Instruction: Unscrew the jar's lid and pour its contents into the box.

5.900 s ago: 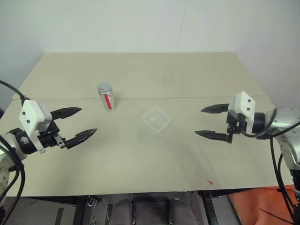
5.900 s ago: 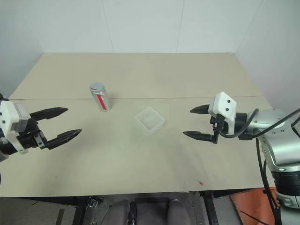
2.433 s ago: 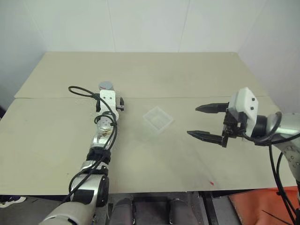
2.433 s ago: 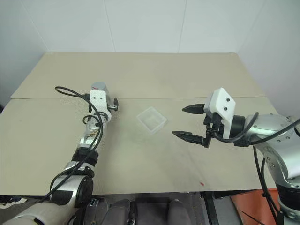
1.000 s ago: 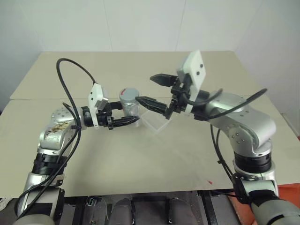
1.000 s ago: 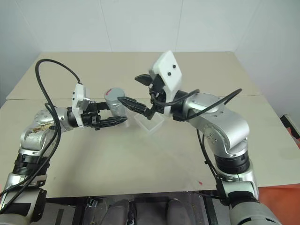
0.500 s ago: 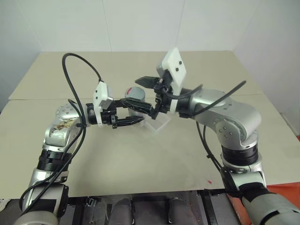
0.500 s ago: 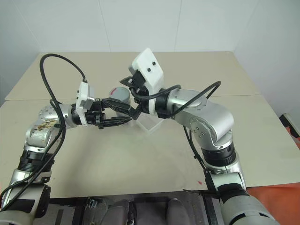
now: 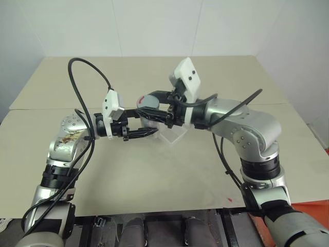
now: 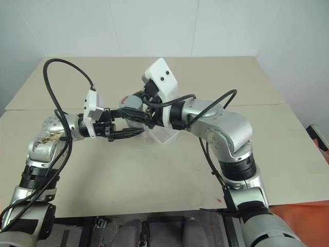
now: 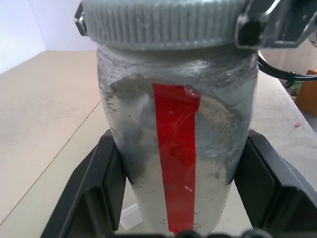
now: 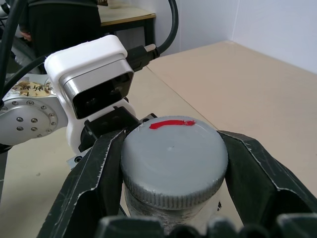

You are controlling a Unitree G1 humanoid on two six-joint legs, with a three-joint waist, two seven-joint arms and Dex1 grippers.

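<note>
A: How will the small silver-grey cylindrical jar with the red stripe down its side handle?

B: It looks rigid, and light, I'd judge. Its grey coating is scuffed and patchy, so the wall probably gives decent friction. It is held up off the beige bench, just beside the small clear square plastic box and a little above it.

A: Who has it?

B: The left gripper has its jaws clamped on the jar's body, one either side of the stripe, below the shoulder. That is the right place: low on the wall, clear of the cap.

A: And the round ribbed silvery-grey lid?

B: The right gripper has its jaws pressed against the lid's rim from opposite sides. The ribbing around the edge should stop slipping when it twists. The lid is still seated on the jar.

A: Any risk?

B: If the body grip is weak, the jar may spin with the lid. I cannot see the contents through the painted wall.
</note>
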